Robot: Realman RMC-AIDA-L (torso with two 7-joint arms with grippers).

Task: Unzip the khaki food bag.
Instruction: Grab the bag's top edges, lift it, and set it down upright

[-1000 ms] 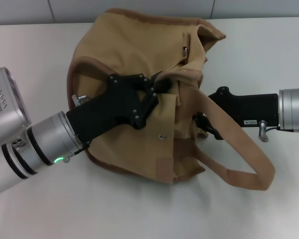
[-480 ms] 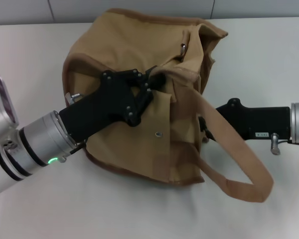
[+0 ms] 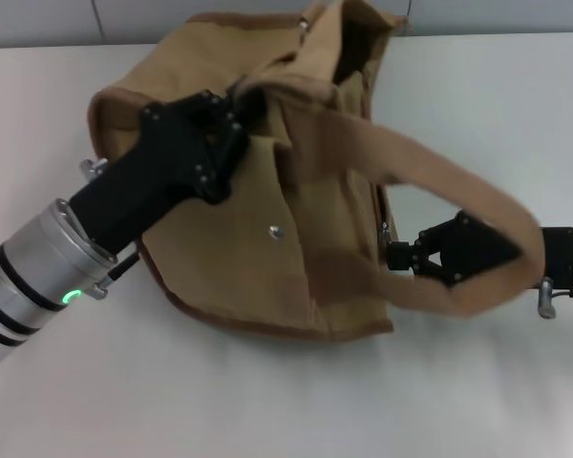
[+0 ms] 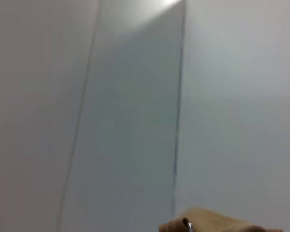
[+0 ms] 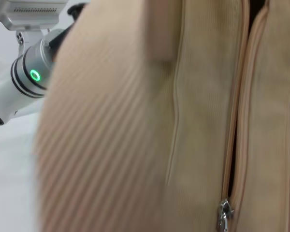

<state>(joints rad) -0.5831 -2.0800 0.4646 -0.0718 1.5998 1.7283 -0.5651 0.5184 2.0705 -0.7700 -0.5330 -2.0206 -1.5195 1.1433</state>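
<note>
The left gripper's (image 3: 237,103) fingertips are buried in a fold of the khaki food bag (image 3: 267,248) at the bag's ten o'clock, and they pinch the cloth. The right gripper (image 3: 393,256), at the bag's three o'clock, is crossed by a wide handle (image 3: 458,191) (its tips press against the bag's side, their spread unreadable). In the right wrist view the handle (image 5: 101,125) is a near blur filling half the frame, and the zipper pull (image 5: 224,212) sits almost at the picture's edge. The left wrist view catches only a cut-off tan sliver (image 4: 217,224) at six o'clock.
</note>
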